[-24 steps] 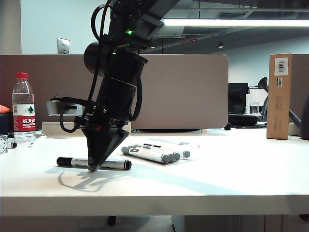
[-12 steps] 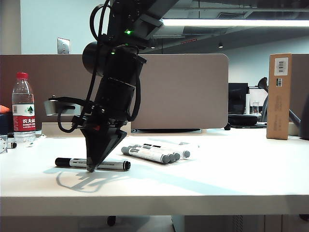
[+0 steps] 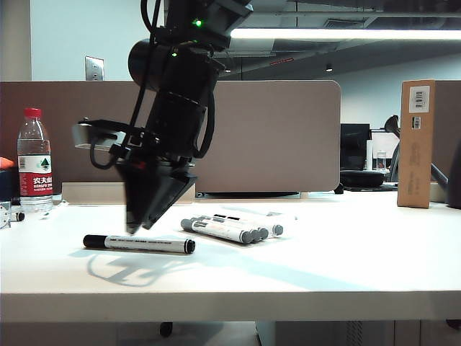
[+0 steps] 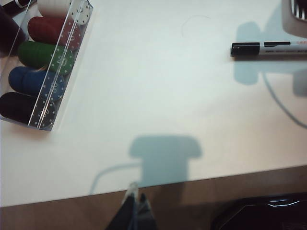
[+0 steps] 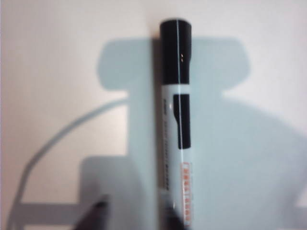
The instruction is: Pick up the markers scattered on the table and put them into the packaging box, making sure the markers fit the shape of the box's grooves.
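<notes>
A wide white table (image 3: pixel 346 259) carries the scene: the right arm's gripper (image 3: pixel 137 225) hangs just above a lone black-capped marker (image 3: pixel 138 244) lying flat near the front edge, its fingers apart and empty, the right-hand one over the barrel in the wrist view, seemingly to line up a grasp. Beside it, a cluster of grey-capped markers (image 3: pixel 230 229) lies side by side, apparently seated in the barely visible packaging box (image 3: pixel 277 214). At the left edge stands a water bottle (image 3: pixel 34 162); a cardboard box (image 3: pixel 418 143) stands far right. The left gripper (image 4: pixel 135 203) waits off the table's edge, tips pressed together, near a clear case of coloured discs (image 4: pixel 45 67).
</notes>
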Tool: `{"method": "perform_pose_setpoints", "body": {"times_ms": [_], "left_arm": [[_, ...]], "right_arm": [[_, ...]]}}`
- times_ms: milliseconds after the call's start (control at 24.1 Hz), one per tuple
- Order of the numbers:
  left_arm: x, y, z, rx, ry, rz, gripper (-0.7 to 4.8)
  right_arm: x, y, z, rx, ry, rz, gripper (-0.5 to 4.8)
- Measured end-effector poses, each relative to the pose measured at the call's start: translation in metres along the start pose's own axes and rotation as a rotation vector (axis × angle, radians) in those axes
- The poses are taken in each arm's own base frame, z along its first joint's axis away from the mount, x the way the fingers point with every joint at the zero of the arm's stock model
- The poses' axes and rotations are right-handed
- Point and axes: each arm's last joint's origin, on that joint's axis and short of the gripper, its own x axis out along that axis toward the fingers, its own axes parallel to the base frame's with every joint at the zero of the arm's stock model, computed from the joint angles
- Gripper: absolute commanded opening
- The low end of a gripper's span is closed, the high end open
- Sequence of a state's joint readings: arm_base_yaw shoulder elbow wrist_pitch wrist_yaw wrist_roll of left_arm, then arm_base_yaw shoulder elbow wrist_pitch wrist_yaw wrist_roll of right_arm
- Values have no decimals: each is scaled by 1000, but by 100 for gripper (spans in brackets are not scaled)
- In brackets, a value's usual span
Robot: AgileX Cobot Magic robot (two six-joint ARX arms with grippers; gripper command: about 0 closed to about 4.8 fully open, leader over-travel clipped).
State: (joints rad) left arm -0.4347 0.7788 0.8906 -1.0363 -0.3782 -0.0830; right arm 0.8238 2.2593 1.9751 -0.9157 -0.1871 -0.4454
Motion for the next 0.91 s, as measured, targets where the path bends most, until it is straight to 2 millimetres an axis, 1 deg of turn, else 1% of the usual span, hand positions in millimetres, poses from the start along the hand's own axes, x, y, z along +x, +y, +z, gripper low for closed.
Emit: {"method": "perform_pose_setpoints", "body": {"times_ms": [42, 208, 374, 540, 748, 873, 914], "left_arm": [[0, 0, 0, 0, 0, 0, -5], [0, 0, 0, -1, -2, 0, -5], [0, 0, 1, -4, -9, -1, -5], [0, 0, 1, -4, -10, -1, -5], [0, 0, 2, -6, -16, -1, -5], [0, 0, 3, -10, -26, -2, -5], [0, 0, 3, -10, -27, -2, -5]], "right_arm": [[0, 0, 0, 0, -3, 6, 275], [2, -3, 0, 4, -14, 7, 275], [3, -14, -1, 9, -50, -23, 275], [4, -19, 2, 2, -92, -48, 275], [23, -23, -6, 18, -44, -27, 274], [25, -23, -7, 19, -36, -21, 273], [26, -23, -7, 18, -35, -20, 257]]}}
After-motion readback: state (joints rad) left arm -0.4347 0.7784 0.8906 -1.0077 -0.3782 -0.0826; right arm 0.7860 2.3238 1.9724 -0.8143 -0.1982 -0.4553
